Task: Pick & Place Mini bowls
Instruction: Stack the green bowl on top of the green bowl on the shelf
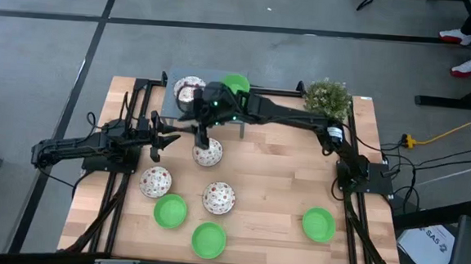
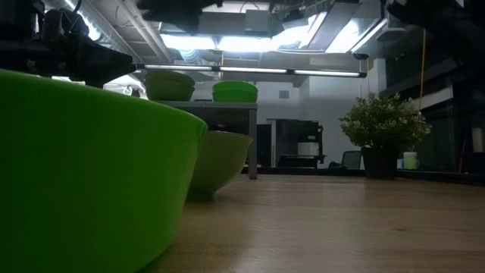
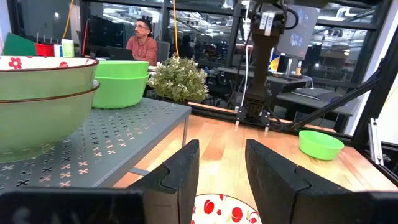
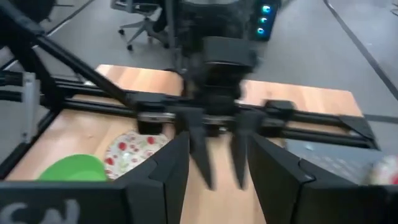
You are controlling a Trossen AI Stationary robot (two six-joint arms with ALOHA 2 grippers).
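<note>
**Crowded approach over the speckled bowl**

While both grippers are close together near the same speckled bowl (image 1: 207,153), you are risking a finger-to-finger clash. Your right gripper (image 1: 203,141) is hanging well above that bowl's rim with its fingers (image 4: 171,163) parted and holding nothing. Your left gripper (image 1: 166,136) is pointing at it from just beside, fingers (image 3: 180,174) likewise spread and empty, the bowl lying ahead of and well below their tips. Descending off-centre could tip or skid the bowl. The grey rack (image 1: 170,103), carrying a speckled stack (image 1: 189,88) and green bowls (image 1: 236,84), is sitting close behind your right fingers; swinging wide could knock it.
</note>
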